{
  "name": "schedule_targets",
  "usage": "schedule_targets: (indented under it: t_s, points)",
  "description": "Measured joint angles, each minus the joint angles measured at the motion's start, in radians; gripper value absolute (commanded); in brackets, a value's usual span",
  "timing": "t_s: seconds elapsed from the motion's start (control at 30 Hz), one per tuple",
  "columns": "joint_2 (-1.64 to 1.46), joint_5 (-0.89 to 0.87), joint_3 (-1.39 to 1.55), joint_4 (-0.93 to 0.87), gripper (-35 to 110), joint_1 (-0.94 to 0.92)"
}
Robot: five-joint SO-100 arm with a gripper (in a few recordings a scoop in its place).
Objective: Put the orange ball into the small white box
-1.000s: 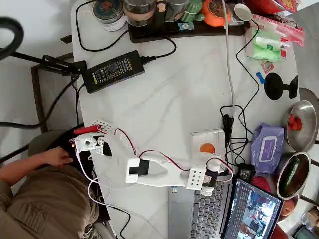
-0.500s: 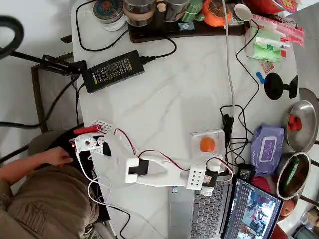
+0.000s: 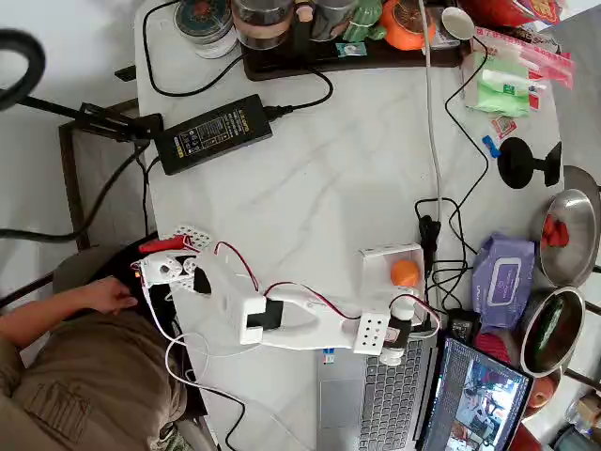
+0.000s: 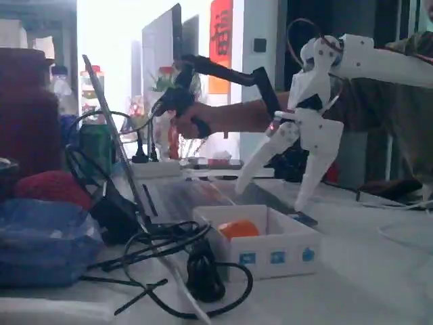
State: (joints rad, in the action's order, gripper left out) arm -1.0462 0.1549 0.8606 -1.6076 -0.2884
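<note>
orange ball inside small white box, gripper open above

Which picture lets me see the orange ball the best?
The overhead view. Looking straight down, the orange ball shows as a whole round shape lying inside the small white box. In the fixed view from the side, the ball is half hidden behind the box's wall, so just its top peeks out.
</note>
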Motion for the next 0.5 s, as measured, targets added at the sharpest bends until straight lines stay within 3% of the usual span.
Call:
schedule_targets:
  t_s: [0.5]
  points:
    - [-0.445,-0.041,0.003,-0.198,35,0.009]
